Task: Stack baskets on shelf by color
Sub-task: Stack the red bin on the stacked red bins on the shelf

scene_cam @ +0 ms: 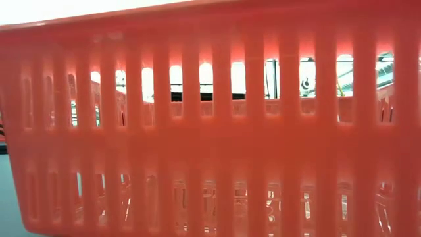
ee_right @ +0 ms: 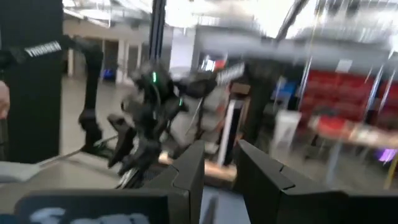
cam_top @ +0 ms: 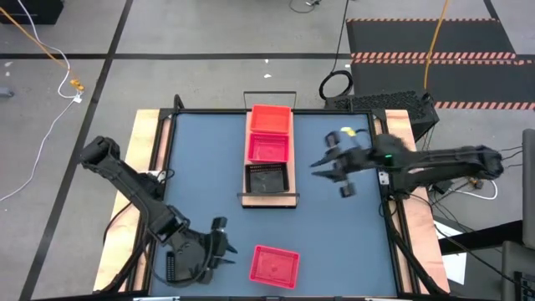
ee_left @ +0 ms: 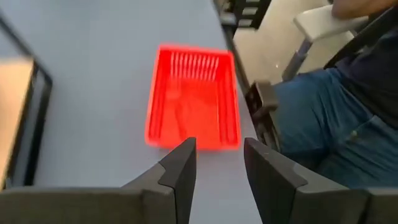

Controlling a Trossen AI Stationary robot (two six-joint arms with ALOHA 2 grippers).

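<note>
A pink-red basket (cam_top: 274,266) rests flat on its base on the blue table near the near edge; it fills the low view (scene_cam: 210,131). My left gripper (cam_top: 227,247) is open just to its left, fingers pointing at it without touching; the left wrist view shows the basket (ee_left: 193,99) ahead of the gripper (ee_left: 217,149). The light-wood shelf (cam_top: 269,201) lies mid-table and carries three baskets in a row: orange (cam_top: 270,119) farthest, pink-red (cam_top: 268,149) in the middle, black (cam_top: 268,178) nearest. My right gripper (cam_top: 324,167) hovers right of the shelf, open and empty (ee_right: 221,155).
The table's black frame rail (cam_top: 393,226) runs along its edges. A person in jeans (ee_left: 323,118) sits just beyond the near edge by the basket. Bare blue tabletop (cam_top: 343,242) lies right of the near basket and on both sides of the shelf.
</note>
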